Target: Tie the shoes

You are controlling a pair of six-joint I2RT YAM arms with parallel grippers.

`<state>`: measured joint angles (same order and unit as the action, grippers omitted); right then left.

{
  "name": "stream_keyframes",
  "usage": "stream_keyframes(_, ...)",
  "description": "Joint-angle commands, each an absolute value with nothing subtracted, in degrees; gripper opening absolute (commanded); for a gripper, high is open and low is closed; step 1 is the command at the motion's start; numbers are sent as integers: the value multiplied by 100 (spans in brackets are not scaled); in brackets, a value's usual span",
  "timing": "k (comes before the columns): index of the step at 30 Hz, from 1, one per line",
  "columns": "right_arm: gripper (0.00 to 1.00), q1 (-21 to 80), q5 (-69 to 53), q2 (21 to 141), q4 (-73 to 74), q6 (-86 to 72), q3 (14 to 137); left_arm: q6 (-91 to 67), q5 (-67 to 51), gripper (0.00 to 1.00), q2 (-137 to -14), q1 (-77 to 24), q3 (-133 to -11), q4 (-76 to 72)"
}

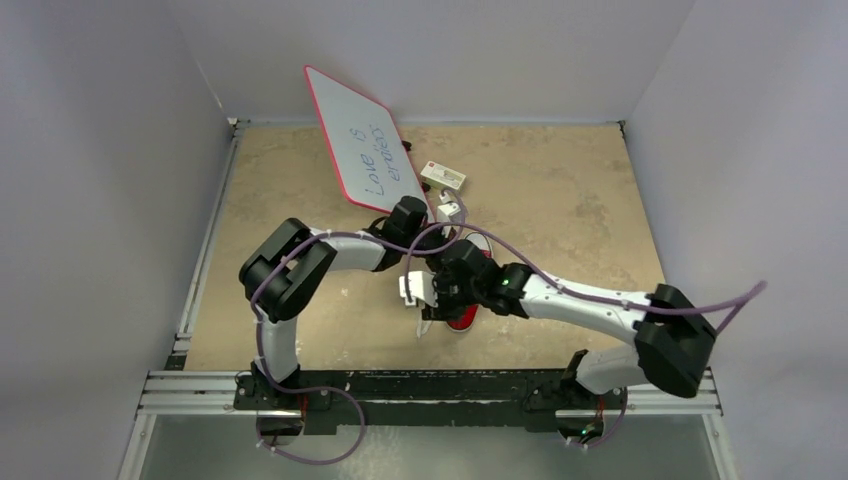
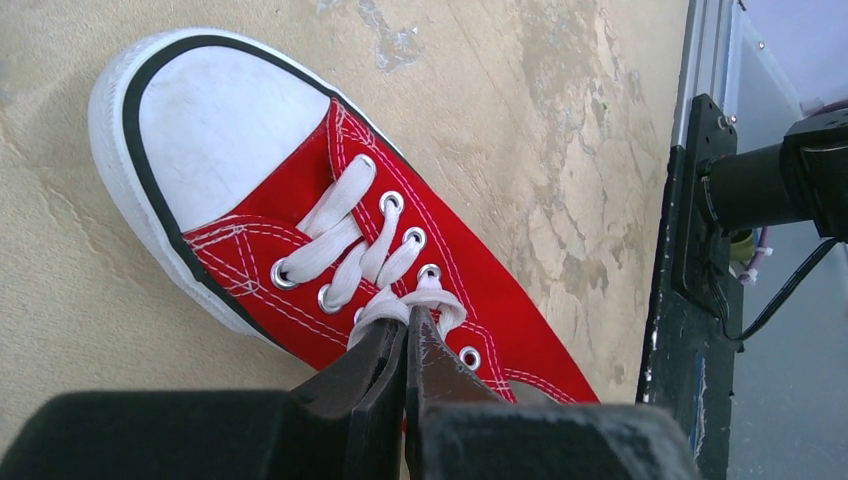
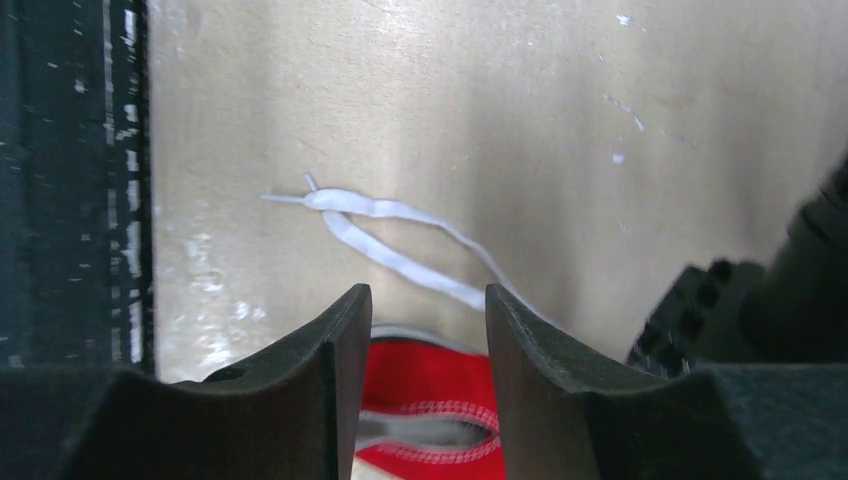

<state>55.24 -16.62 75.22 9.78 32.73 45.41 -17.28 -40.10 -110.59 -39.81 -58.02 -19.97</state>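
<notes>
The red sneaker point(image 2: 330, 230) lies on the table, white toe cap at upper left in the left wrist view. My left gripper point(image 2: 408, 315) is shut, its tips pinching a loop of white lace point(image 2: 440, 300) at the upper eyelets. In the top view the shoe point(image 1: 463, 318) is mostly hidden under both wrists. My right gripper point(image 3: 428, 300) is open and empty, hovering over the heel opening point(image 3: 430, 385). Two loose lace ends point(image 3: 400, 262) trail on the table beside the shoe. In the top view the left gripper point(image 1: 440, 262) and right gripper point(image 1: 440, 298) are close together.
A red-framed whiteboard point(image 1: 360, 140) leans at the back. A small white box point(image 1: 443, 177) lies behind the shoe. The black base rail point(image 2: 690, 300) runs along the near edge. White walls enclose the table.
</notes>
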Motion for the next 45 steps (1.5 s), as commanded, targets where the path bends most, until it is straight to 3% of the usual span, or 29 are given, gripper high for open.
stream_keyframes(1, 47, 5555, -1966, 8233, 409, 4459, 4949, -1339, -4034, 0, -11100, -3931, -6083, -1715)
stream_keyframes(17, 43, 5555, -1986, 9770, 1302, 5391, 5726, -906, -4145, 0, -11006, -3935, -5897, -1491)
stream_keyframes(37, 44, 5668, -1923, 10200, 1211, 5543, 5479, -1022, -4242, 0, -11090, -3931, -5906, -1730)
stream_keyframes(40, 33, 5717, -2073, 10225, 1280, 5493, 5453, -1003, -4245, 0, -11122, -3933, -5948, -1688)
stream_keyframes(42, 5, 5728, -2214, 10159, 1460, 5527, 5525, -994, -4245, 0, -11127, -3937, -5947, -1671)
stream_keyframes(43, 0, 5730, -2252, 10098, 1536, 5570, 5558, -993, -4247, 0, -11123, -3937, -5942, -1668)
stream_keyframes(45, 0, 5730, -2306, 9919, 1571, 5564, 5605, -980, -4244, 0, -11118, -3933, -5920, -1670)
